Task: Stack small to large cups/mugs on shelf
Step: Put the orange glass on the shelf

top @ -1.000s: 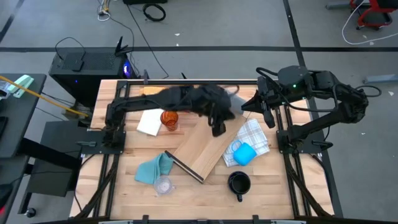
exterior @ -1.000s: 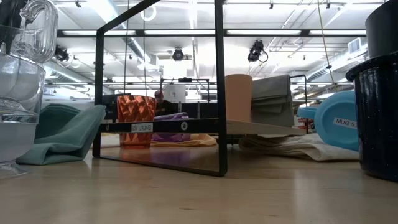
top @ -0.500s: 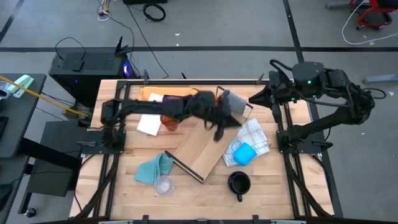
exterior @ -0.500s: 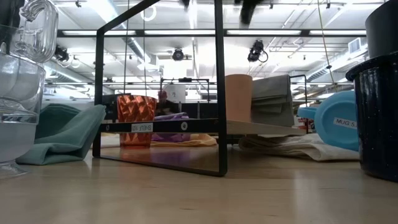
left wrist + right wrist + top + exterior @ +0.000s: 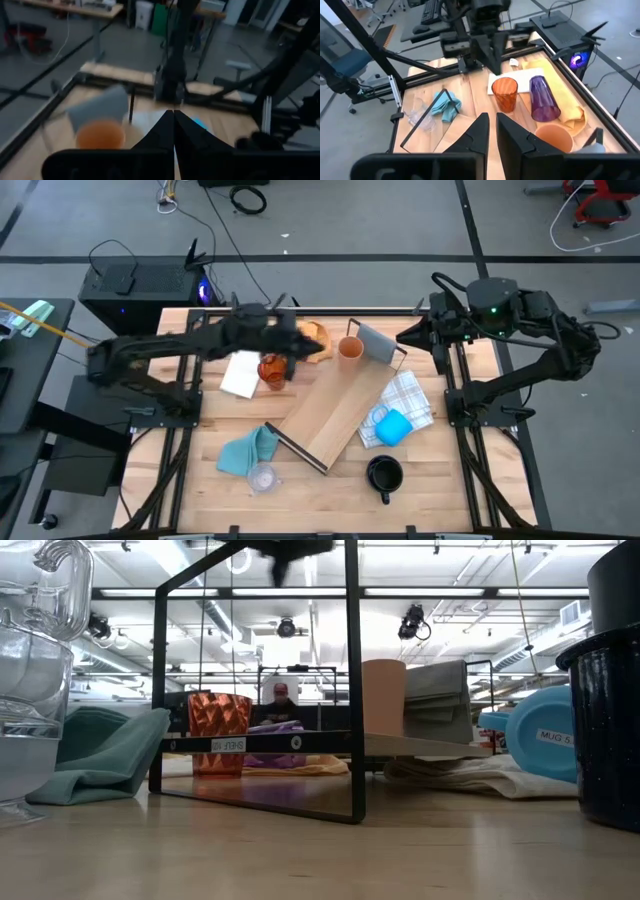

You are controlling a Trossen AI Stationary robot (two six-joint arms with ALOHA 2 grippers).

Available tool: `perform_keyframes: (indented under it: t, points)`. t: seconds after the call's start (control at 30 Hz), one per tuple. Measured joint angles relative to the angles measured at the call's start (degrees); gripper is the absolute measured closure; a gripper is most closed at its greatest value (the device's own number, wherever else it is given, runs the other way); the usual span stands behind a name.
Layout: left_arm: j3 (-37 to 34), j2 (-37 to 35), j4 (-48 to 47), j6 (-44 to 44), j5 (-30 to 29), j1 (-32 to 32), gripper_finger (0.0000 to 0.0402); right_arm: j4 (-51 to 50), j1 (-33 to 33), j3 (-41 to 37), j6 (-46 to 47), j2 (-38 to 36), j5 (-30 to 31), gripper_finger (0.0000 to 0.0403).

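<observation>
Wooden surface (image 5: 210, 500) is pretty cluttered, tan cup (image 5: 349, 347) already upright on the shelf (image 5: 335, 408) by its grey end, left end effector (image 5: 283, 367) clenched empty above the amber translucent cup (image 5: 270, 370), which looks light, stiff, slick, so I'd grab its rim.

Eight cups are counted — one tan cup (image 5: 349, 347), one amber cup (image 5: 271, 370), one purple tumbler (image 5: 542, 98), one light blue mug (image 5: 391, 426), two dark cups stacked, two clear cups (image 5: 30, 680) stacked. One shelf (image 5: 327, 413) and some cloths are listed — teal cloth (image 5: 247, 451), white checked cloth (image 5: 408, 398), orange-yellow cloth.
</observation>
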Motion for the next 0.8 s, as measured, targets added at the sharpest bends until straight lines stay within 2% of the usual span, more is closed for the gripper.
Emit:
perform_keyframes:
  t: [0.23, 0.43, 0.63, 0.8]
  points:
    - [-5.2, -7.0, -15.6, -5.9, -5.8, -0.2, 0.0381, 0.8, -0.6, 0.0, -0.6, 1.6, 0.0, 0.0362]
    - [-5.4, -7.1, -24.5, -11.4, -9.7, -0.8, 0.0395, 0.8, -1.8, 0.0, -0.3, 2.1, 0.0, 0.0362]
    - [-5.3, -6.8, -37.6, -23.0, -12.3, 2.2, 0.0384, 1.2, -1.9, 0.0, 0.3, 2.1, 0.0, 0.0362]
    - [-5.3, -6.8, -45.7, -25.9, -13.6, 4.5, 0.0383, 1.4, -1.9, 0.0, 0.4, 2.1, 0.0, 0.0362]
